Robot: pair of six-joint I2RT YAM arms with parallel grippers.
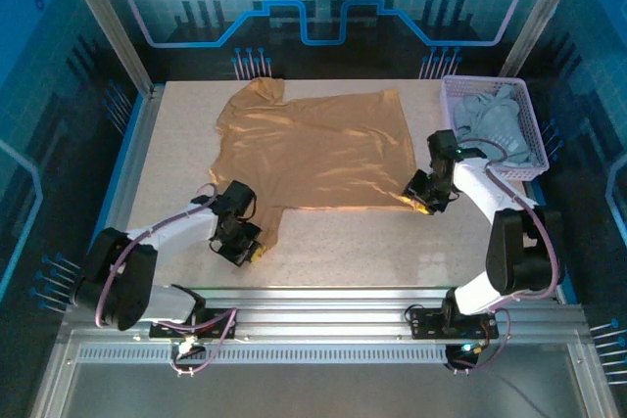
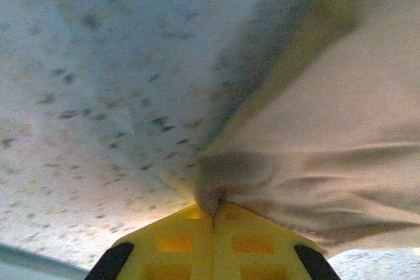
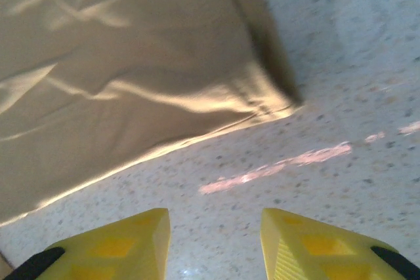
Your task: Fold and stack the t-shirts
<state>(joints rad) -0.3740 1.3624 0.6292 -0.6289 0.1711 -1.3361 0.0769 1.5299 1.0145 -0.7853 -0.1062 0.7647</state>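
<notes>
Yellow-tipped, the left gripper point(image 2: 213, 213) is seen closed tight, with the near-left edge of the tan t-shirt point(image 1: 313, 149) pinched between its fingers. The right gripper point(image 3: 216, 221) is held partly open over the bare table point(image 1: 372, 252), just short of the shirt's near-right corner, with nothing gripped. Farther back, the grey-blue t-shirt point(image 1: 495, 124) is heaped in the mesh basket point(image 1: 453, 105).

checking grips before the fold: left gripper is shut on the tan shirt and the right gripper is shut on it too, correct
The right gripper is open, short of a corner of the tan shirt: see the right wrist view. The left gripper is shut on the shirt.
</notes>
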